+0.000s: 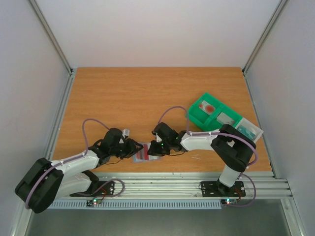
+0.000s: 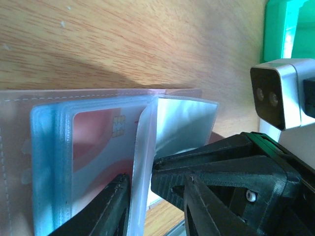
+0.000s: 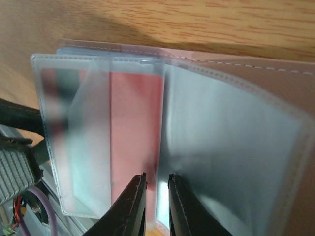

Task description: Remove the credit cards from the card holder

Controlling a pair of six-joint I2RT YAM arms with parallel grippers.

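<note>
The card holder (image 1: pixel 142 152) lies open near the table's front edge, between my two grippers. In the left wrist view its clear sleeves (image 2: pixel 49 162) hold a white and red credit card (image 2: pixel 98 142) with a chip. One sleeve page (image 2: pixel 140 162) stands upright between the fingers of my left gripper (image 2: pixel 156 182), whose jaws are apart around it. My right gripper (image 3: pixel 157 179) hovers over the holder (image 3: pixel 275 83), its jaws a narrow gap apart at the edge of a red card (image 3: pixel 135 123) in a sleeve. It grips nothing that I can see.
A green compartmented tray (image 1: pixel 194 114) stands at the right. It holds a white card with a red round mark (image 1: pixel 210 107) and a pale card (image 1: pixel 226 118). The right arm's white wrist camera (image 2: pixel 280 93) sits close beside my left gripper (image 1: pixel 134 148).
</note>
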